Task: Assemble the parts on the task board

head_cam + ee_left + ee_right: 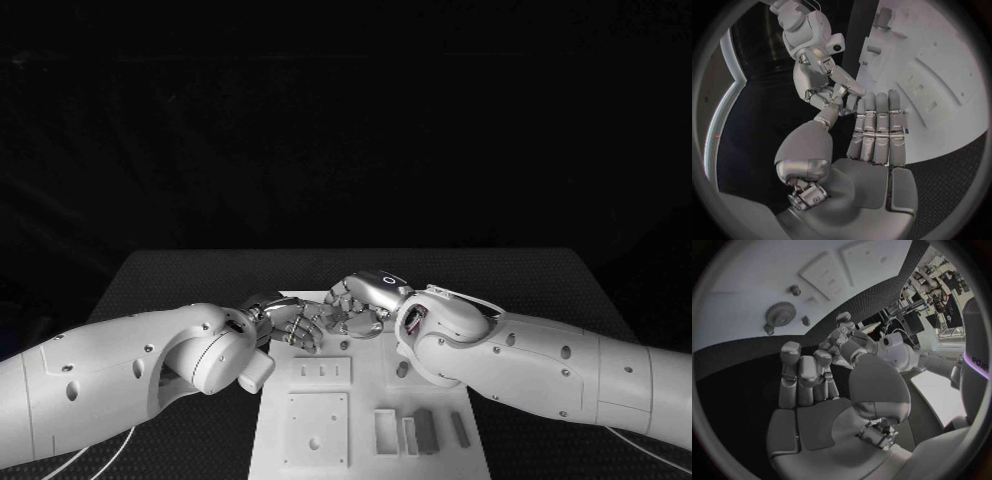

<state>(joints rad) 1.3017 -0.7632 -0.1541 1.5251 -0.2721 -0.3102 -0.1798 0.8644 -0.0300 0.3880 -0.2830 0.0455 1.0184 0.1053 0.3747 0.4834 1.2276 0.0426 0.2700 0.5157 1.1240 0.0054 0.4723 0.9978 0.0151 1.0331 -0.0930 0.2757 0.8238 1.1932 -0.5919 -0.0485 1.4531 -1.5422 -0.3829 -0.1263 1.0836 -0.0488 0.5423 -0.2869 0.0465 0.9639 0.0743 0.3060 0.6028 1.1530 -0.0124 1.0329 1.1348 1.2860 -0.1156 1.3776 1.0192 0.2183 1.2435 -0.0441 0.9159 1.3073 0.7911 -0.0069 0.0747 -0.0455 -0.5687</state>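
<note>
A: From the head view we have the table (173, 275), a dark, finely textured mat, with the white task board (368, 455) running as a long flat plate from the bottom centre of the frame up toward the middle, its long axis pointing away from us.

B: Agreed. Both white arms meet over its far end. Our left hand (296, 322) and right hand (361, 300) sit fingertip to fingertip at frame centre, but from above we cannot tell whether either one holds anything.

A: The left wrist view helps: its fingers (879, 125) lie straight and side by side, palm bare, the thumb reaching up to the right hand's fingertips. We cannot tell if a part sits between them.

B: In the right wrist view our fingers (801, 372) curl partly inward over an empty palm.

A: That view also gives us a toothed gear (781, 315), round and lying flat on the board in the upper left, which the head view hides.

B: And the head view shows the upright rectangular blocks (418, 430) at lower centre, long sides running with the board.
</note>
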